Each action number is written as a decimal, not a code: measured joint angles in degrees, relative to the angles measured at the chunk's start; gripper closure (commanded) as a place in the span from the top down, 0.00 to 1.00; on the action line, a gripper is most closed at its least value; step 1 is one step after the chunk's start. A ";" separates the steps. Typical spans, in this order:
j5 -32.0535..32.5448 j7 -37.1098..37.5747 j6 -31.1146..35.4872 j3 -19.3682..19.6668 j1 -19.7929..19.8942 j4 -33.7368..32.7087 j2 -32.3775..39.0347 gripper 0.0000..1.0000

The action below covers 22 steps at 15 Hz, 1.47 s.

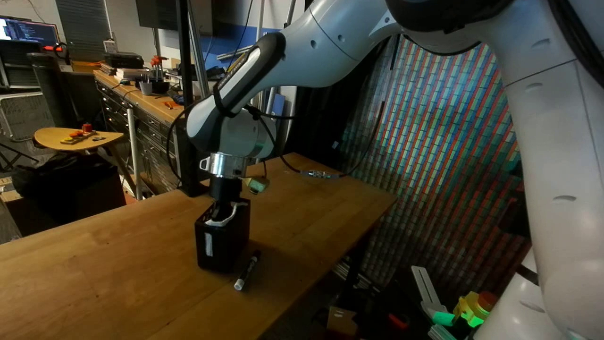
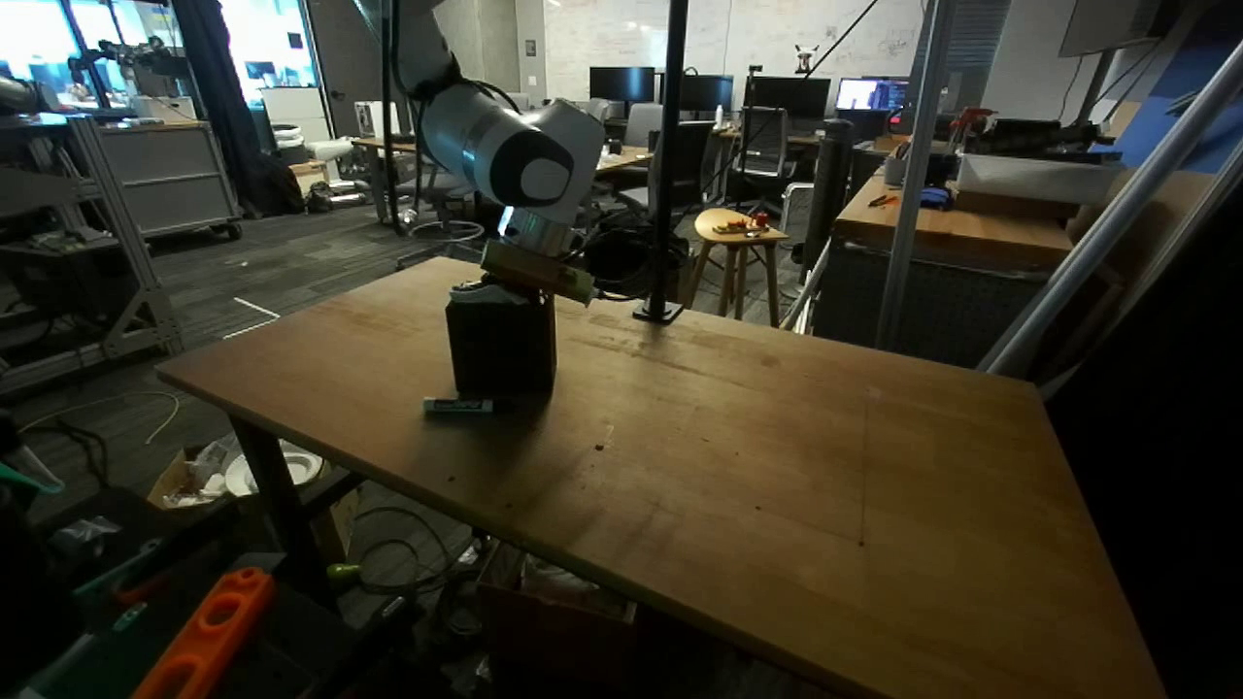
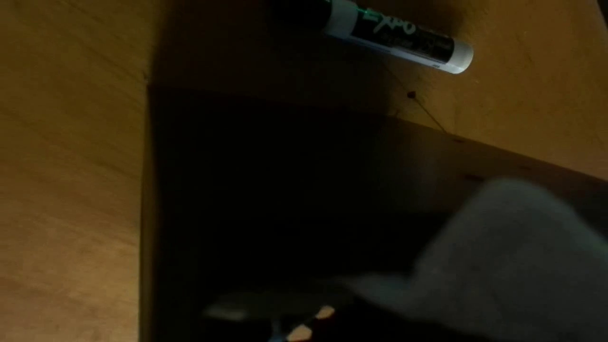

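My gripper (image 1: 221, 210) points down at a tilt into the open top of a black box (image 1: 219, 248) on the wooden table. Its fingertips are inside the box or behind its rim and hidden. A pale cloth (image 1: 229, 218) lies over the box rim, right beside the fingers. The cloth also shows grey in the wrist view (image 3: 517, 256), where the jaws are too dark to make out. I cannot tell whether the gripper grips the cloth. The box (image 2: 500, 345) stands upright in both exterior views. A black-and-white Expo marker (image 3: 399, 35) lies on the table close to the box.
The wooden table (image 2: 777, 456) carries the box and the marker (image 1: 247, 270). A black upright post (image 2: 670, 194) stands at the table's edge near the arm. A cable (image 1: 321, 174) hangs beside the wrist. A stool (image 2: 738, 228) and a workbench (image 1: 141, 101) stand beyond the table.
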State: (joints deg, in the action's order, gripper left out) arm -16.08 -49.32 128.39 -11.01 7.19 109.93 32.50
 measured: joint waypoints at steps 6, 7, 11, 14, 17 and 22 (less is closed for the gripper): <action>1.46 2.00 -0.03 0.04 -2.11 3.45 -7.67 0.61; 2.03 2.64 -0.05 0.07 -2.49 4.04 -9.17 0.54; 4.07 4.92 -0.07 0.34 -3.73 6.70 -14.84 0.25; 4.49 5.88 -0.06 0.47 -4.45 9.19 -18.18 0.19; 4.61 6.13 0.13 0.58 -5.21 11.60 -20.60 0.27; 6.24 6.13 0.24 0.61 -6.71 14.83 -24.36 0.38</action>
State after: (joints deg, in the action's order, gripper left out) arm -9.84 -43.20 128.63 -10.40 0.48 124.77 8.14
